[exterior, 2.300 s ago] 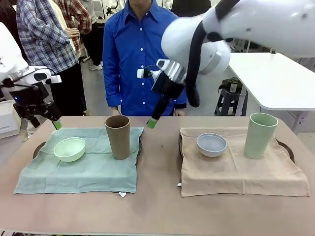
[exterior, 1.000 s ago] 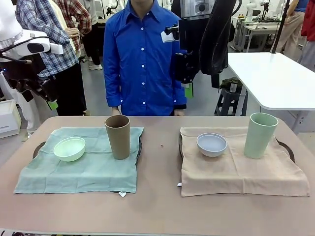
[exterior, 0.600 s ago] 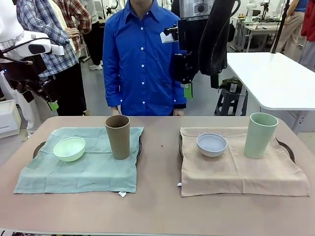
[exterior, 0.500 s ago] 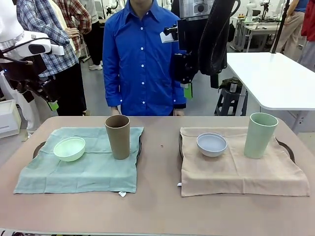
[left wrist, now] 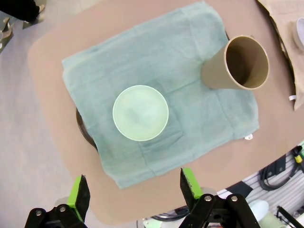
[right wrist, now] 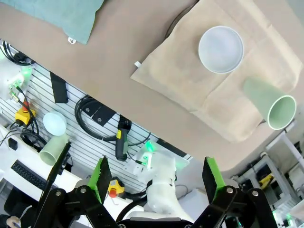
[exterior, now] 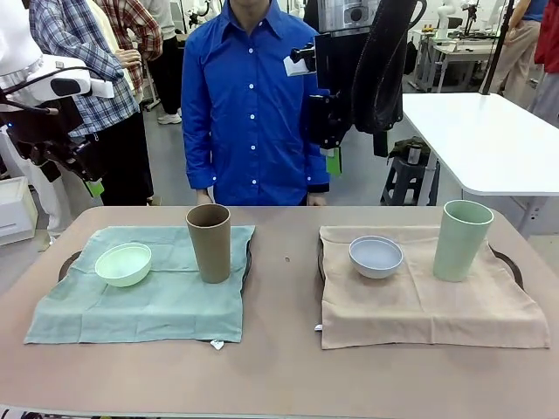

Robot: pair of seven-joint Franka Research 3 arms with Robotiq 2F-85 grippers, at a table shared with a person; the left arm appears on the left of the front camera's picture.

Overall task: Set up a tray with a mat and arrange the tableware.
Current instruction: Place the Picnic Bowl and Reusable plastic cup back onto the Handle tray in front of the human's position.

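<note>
Left gripper [left wrist: 133, 192] is seen with its green pads spread wide, nothing held or touched; it is raised above the green mat [left wrist: 190, 71], the mint green bowl [left wrist: 140, 112] lying beyond the gap. Right gripper [right wrist: 156, 183] is likewise spread wide and empty, held high over the near table edge, well apart from the beige mat [right wrist: 190, 90]. In the front view, both grippers are lifted clear of the table [exterior: 279, 375]. No readable writing is made out on cups, bowls or cloths; a small white tag [exterior: 217, 345] at the green mat's near corner is too small to read. On the green mat the mint green bowl sits left and the tan-brown cup [exterior: 209, 243] right, upright. On the beige mat the pale blue-white bowl [exterior: 376, 257] sits left, the pale green cup [exterior: 463, 240] right. Dark tray rims [exterior: 511, 264] show past the mats' edges. Bare tabletop lies between the mats and along the near edge.
</note>
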